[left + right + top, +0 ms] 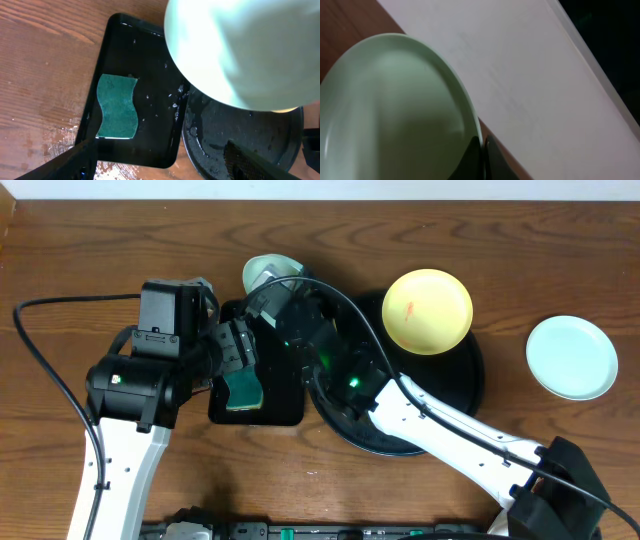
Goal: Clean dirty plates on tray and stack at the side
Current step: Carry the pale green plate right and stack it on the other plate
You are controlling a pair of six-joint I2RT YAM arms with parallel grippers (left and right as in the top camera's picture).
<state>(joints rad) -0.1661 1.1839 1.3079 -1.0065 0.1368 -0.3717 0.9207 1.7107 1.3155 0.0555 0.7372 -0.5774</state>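
Observation:
My right gripper (484, 156) is shut on the rim of a pale mint plate (395, 115) and holds it tilted up above the far end of the small rectangular tray; the plate also shows in the overhead view (264, 272) and the left wrist view (240, 50). A pale yellow plate (428, 310) with a small red smear lies on the far right part of the round black tray (468, 380). A second mint plate (571, 357) lies on the table to the right. My left gripper (160, 165) is open and empty, hovering over the sponge.
A green sponge (117, 106) lies in the wet rectangular black tray (155, 75), just left of the round tray (240, 145); both show in the overhead view too, sponge (243, 390) and tray (285, 408). The right arm (440, 425) crosses the round tray.

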